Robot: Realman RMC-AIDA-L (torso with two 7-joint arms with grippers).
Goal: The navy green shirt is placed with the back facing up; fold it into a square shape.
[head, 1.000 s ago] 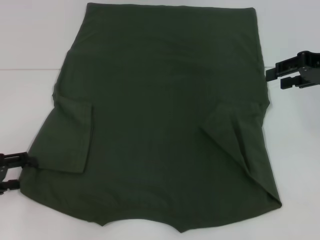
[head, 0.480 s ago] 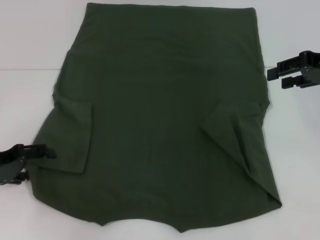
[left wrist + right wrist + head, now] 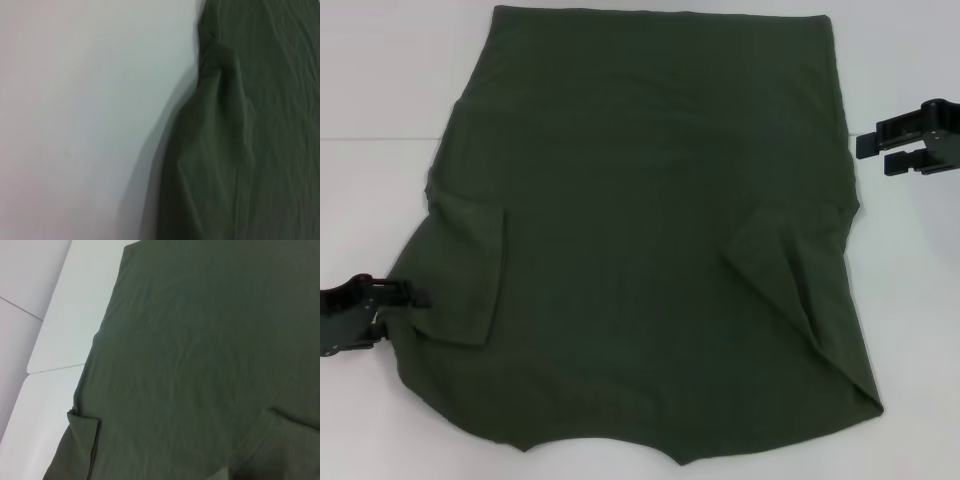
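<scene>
So the dark green shirt (image 3: 650, 250) is spread flat over most of the white table (image 3: 380, 120), back side up, no lettering showing; the neckline notch sits nearest the robot at about 6 o'clock and the hem runs along the far edge at 12 o'clock; both short sleeves are already flipped inward onto the body, one at roughly 8 o'clock, the other at 4 o'clock.

Nearest in, the left gripper (image 3: 405, 297) is down at the 8 o'clock edge, right at the shoulder beside the folded sleeve; its tips reach onto the cloth edge, but whether the fingers are apart or pinched on fabric can't be made out; the left wrist view only shows the shirt's rumpled border against the table.

Farther back, the right gripper (image 3: 872, 155) hangs at about 2 o'clock, just off the shirt's side edge, fingers clearly spread with nothing between them.

Handling-wise it looks like thin, floppy, light cotton; it'll drape and wrinkle instead of holding a crease, and a single-point lift would probably let the sleeve flop back out; best bet seems to be pinching the side edge at the shoulder and at the far hem together, then carrying both across evenly.
</scene>
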